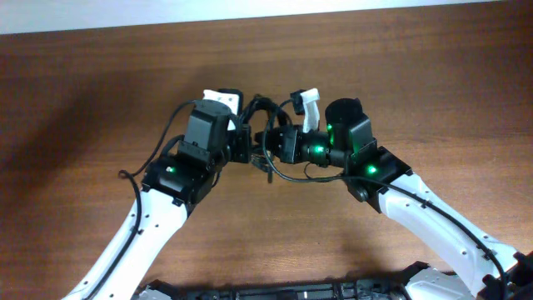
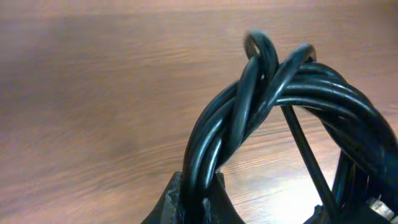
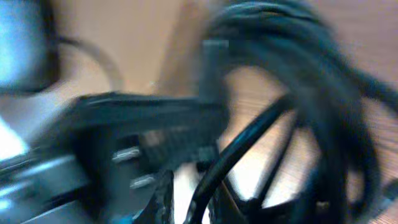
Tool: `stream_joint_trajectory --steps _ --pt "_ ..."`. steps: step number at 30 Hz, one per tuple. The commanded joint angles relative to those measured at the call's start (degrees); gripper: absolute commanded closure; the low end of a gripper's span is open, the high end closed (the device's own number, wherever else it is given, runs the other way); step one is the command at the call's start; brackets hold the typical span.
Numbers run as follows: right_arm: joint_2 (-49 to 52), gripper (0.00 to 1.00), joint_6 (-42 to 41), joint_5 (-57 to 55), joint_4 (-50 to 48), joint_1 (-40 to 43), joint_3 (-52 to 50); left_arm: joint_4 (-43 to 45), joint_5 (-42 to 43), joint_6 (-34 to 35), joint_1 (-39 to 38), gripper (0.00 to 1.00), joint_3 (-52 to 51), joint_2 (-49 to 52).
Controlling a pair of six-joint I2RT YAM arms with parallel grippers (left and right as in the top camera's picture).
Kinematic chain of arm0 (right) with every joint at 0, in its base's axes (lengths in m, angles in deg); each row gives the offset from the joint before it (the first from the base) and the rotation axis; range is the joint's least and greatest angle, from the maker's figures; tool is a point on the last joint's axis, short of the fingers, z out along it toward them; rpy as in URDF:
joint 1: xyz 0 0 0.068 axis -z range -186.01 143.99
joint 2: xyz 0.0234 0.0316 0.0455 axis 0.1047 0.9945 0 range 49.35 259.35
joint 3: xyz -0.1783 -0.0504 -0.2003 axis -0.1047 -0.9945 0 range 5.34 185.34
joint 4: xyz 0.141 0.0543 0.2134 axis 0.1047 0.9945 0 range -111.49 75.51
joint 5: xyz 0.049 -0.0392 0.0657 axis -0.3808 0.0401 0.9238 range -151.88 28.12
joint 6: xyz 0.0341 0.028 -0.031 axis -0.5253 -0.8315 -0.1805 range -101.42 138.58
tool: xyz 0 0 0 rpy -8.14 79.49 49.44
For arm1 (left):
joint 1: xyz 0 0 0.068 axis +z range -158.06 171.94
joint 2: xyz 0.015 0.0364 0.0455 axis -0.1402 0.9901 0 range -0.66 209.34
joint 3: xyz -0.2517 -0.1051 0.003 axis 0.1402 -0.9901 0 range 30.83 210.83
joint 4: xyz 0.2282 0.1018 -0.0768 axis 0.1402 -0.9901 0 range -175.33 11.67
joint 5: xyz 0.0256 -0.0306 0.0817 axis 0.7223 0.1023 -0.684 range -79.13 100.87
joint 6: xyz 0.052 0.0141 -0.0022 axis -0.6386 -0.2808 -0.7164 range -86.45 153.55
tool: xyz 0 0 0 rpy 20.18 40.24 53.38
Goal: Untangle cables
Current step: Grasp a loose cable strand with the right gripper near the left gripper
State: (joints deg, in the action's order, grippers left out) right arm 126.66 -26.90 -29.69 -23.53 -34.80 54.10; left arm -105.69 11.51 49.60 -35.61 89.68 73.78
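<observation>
The cables point(image 1: 261, 111) form one dark twisted bundle held above the wooden table between my two arms. In the left wrist view the cables point(image 2: 249, 106) rise as a thick braid of glossy black strands, and my left gripper point(image 2: 200, 190) is shut on two of them at the bottom edge. My left gripper point(image 1: 246, 142) and right gripper point(image 1: 269, 146) almost touch under the bundle. The right wrist view is blurred: a single black strand runs up between the fingers of my right gripper point(image 3: 194, 202), which is shut on it, with loops of the cables point(image 3: 323, 93) behind.
The brown wooden table point(image 1: 83, 92) stretches to both sides, with a pale strip along its far edge point(image 1: 400, 8). A dark base bar point(image 1: 291, 292) lies at the near edge. A thicker arm wire point(image 1: 137, 175) loops out by my left arm.
</observation>
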Motion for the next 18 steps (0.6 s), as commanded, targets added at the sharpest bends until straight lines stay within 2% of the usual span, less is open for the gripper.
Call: stream_joint_trajectory --steps 1,3,5,7,8,10,11,13,15,16,18 --pt "0.9 0.96 0.0 -15.0 3.9 0.4 0.8 -0.6 6.0 -3.0 -0.9 1.0 1.3 -2.7" --pt "0.9 0.96 -0.1 -16.4 3.7 0.4 0.8 -2.3 11.1 -9.6 -1.0 1.0 1.3 -3.7" --pt "0.9 0.96 -0.1 -16.9 3.2 0.4 0.8 -3.1 27.9 -18.9 -1.0 1.0 1.3 -3.7" --pt "0.9 0.95 -0.1 -17.3 3.2 0.4 0.8 -3.1 37.7 -22.0 -1.0 1.0 1.3 -3.7" --pt "0.9 0.9 -0.1 -17.3 3.2 0.4 0.8 -3.1 39.3 -22.0 -1.0 1.0 1.3 -3.7" --pt "0.7 0.55 0.0 -16.8 3.3 0.4 0.8 -3.0 38.5 -21.3 -0.2 1.0 1.3 -3.8" --pt "0.0 0.4 1.0 -15.3 3.4 0.7 0.8 -2.9 33.9 -17.5 1.3 1.0 1.3 -3.8" --pt "-2.6 0.29 3.4 -9.7 3.6 1.8 0.8 -2.9 26.1 -10.4 4.8 1.0 1.3 -3.8" --pt "-6.1 0.26 5.8 -8.4 6.2 3.0 0.8 -2.8 24.8 -8.3 8.7 1.0 1.3 -3.8" --pt "-7.8 0.25 9.2 -8.3 8.3 3.4 0.8 -2.8 24.8 -7.6 10.0 1.0 1.3 -3.8" --pt "-12.1 0.23 22.7 -8.3 14.6 3.2 0.8 -2.9 24.8 -5.7 13.9 1.0 1.3 -3.8"
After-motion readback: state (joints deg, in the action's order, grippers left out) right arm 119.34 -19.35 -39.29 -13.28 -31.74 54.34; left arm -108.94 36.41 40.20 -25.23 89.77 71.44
